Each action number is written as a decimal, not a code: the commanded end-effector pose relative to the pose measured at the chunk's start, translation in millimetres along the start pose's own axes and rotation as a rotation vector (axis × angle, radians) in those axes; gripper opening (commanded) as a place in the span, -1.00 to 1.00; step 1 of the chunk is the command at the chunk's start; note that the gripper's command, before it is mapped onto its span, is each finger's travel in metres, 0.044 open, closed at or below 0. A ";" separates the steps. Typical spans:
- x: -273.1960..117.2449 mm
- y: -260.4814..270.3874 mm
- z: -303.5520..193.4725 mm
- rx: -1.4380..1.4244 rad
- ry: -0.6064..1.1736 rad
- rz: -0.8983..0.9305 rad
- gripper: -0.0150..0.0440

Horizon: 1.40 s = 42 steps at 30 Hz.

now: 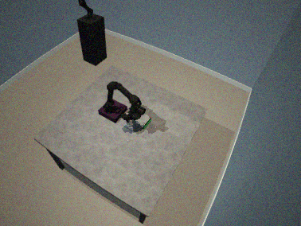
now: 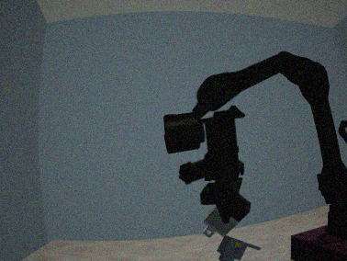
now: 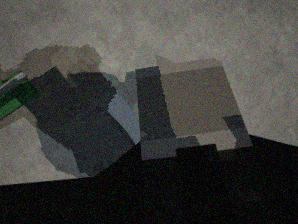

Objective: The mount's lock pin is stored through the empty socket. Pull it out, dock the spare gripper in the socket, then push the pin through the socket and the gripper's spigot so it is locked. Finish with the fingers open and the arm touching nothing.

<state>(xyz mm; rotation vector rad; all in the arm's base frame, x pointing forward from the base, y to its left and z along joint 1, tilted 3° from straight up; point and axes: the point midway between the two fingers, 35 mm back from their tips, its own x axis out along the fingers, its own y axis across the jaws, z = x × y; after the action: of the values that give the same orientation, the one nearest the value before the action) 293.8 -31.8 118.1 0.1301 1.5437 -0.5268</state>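
My gripper (image 2: 228, 218) (image 3: 184, 141) points down and is shut on the spare gripper, a grey boxy block. The spare gripper (image 2: 219, 224) (image 3: 197, 100) hangs tilted below my fingers in the exterior view, with a small ring-like end at its lower left. The blue-grey mount (image 2: 229, 248) (image 3: 125, 111) is just below it with no visible gap between them in the exterior view. The mount is beside the held block and largely in shadow in the wrist view. A thin bar (image 2: 252, 246) sticks out right from the mount; whether it is the lock pin I cannot tell. The socket's opening is not clear.
A green-edged pale object (image 1: 146, 123) (image 3: 11, 106) lies close beside the mount, at the left edge of the wrist view. The arm's purple base (image 1: 113, 111) (image 2: 307, 245) stands on the grey table (image 1: 107, 155). A dark pedestal (image 1: 92, 41) stands beyond the table.
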 end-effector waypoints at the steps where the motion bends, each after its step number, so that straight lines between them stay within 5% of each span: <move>1: -10.7 -1.0 -8.1 -0.082 0.025 0.037 -0.49; 24: -44.8 -1.6 -61.2 -0.488 0.203 0.248 -0.49; 42: -34.5 5.9 -55.6 -0.507 0.223 0.250 -0.49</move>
<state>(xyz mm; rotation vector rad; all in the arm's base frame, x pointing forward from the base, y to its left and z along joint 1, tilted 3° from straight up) 245.5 3.9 149.2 -0.0082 1.8040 0.0812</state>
